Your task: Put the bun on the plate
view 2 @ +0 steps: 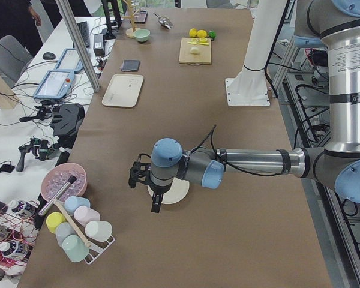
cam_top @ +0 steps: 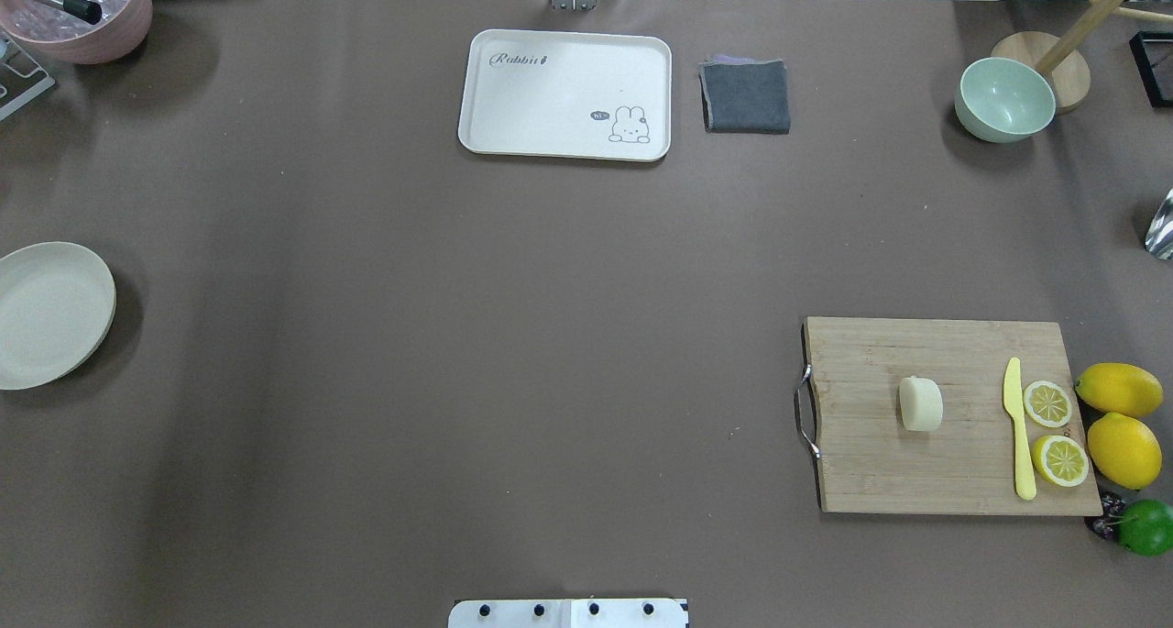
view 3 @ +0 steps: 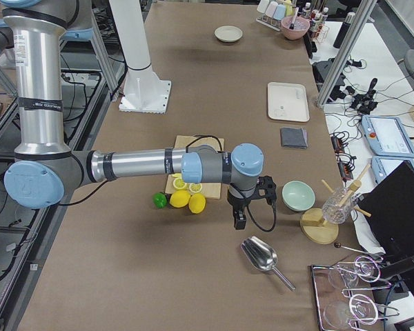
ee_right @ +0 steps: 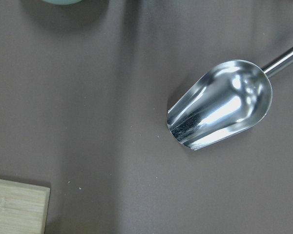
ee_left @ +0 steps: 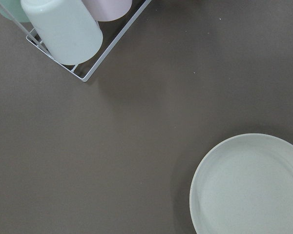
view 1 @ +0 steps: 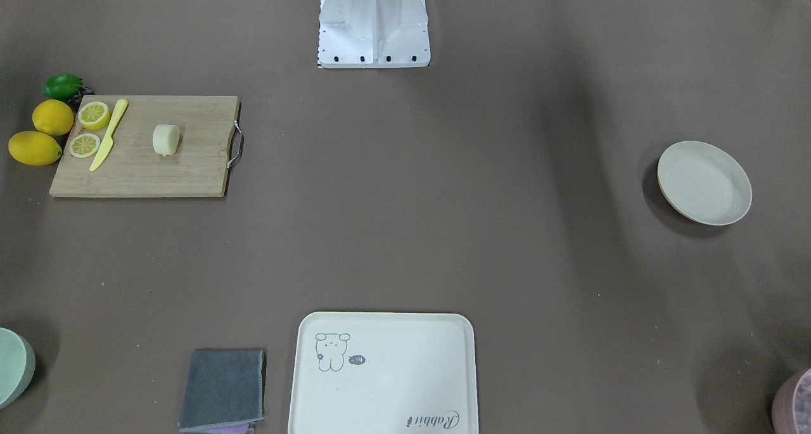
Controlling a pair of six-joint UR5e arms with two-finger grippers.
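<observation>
The pale bun (cam_top: pixel 920 403) (view 1: pixel 166 139) lies on its side in the middle of a wooden cutting board (cam_top: pixel 953 463) on the robot's right. The round cream plate (cam_top: pixel 50 314) (view 1: pixel 703 182) (ee_left: pixel 249 185) sits empty at the table's far left edge. My left gripper (view 2: pixel 155 204) hangs well above the plate's near rim and shows only in the exterior left view. My right gripper (view 3: pixel 239 219) hovers past the board beside the lemons and shows only in the exterior right view. I cannot tell whether either is open or shut.
A yellow knife (cam_top: pixel 1017 426), two lemon halves (cam_top: pixel 1047 403), whole lemons (cam_top: pixel 1120 390) and a lime (cam_top: pixel 1145 525) crowd the board's right end. A rabbit tray (cam_top: pixel 564 92), grey cloth (cam_top: pixel 745 96) and green bowl (cam_top: pixel 1003 99) line the far edge. A metal scoop (ee_right: pixel 219 109) lies under the right wrist, a cup rack (ee_left: pixel 68 29) near the plate.
</observation>
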